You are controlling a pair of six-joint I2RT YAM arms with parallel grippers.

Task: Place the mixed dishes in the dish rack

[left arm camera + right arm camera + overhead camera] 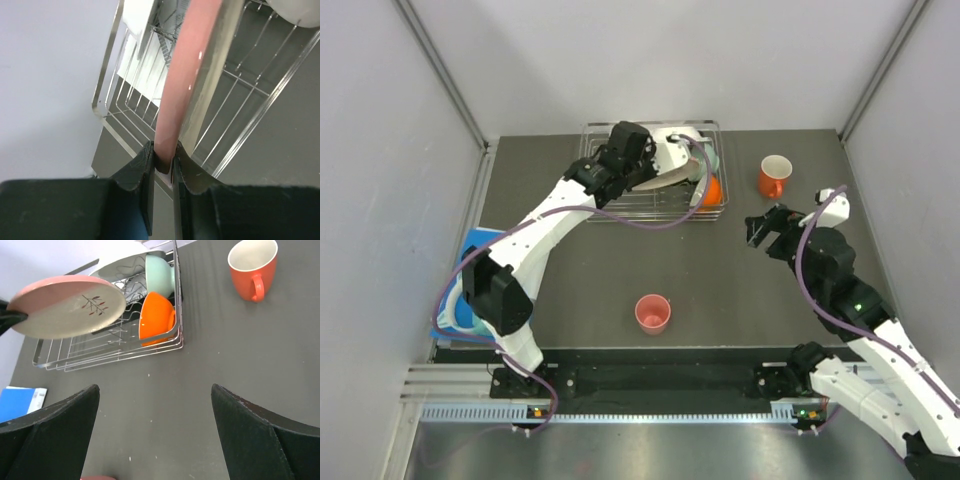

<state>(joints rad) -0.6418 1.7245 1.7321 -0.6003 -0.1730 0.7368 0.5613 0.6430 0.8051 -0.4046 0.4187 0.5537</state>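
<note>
My left gripper (164, 157) is shut on the rim of the pale pink plate (185, 75), holding it tilted over the silver wire dish rack (620, 214). From the right wrist the pink plate (65, 307) shows a small twig print and hangs above the rack (100, 356). A white plate (120, 260), a mint-green bowl (160, 272) and an orange bowl (156, 317) stand in the rack's right end. The orange mug (775, 177) stands upright right of the rack. A small pink cup (653, 313) sits near the front. My right gripper (757, 228) hangs open over bare table.
A blue sheet (470, 255) lies at the table's left edge, with teal pieces (455, 320) by the left arm's base. Grey walls close in the left, right and back. Dark tabletop (210, 370) stretches between the rack, the mug and the pink cup.
</note>
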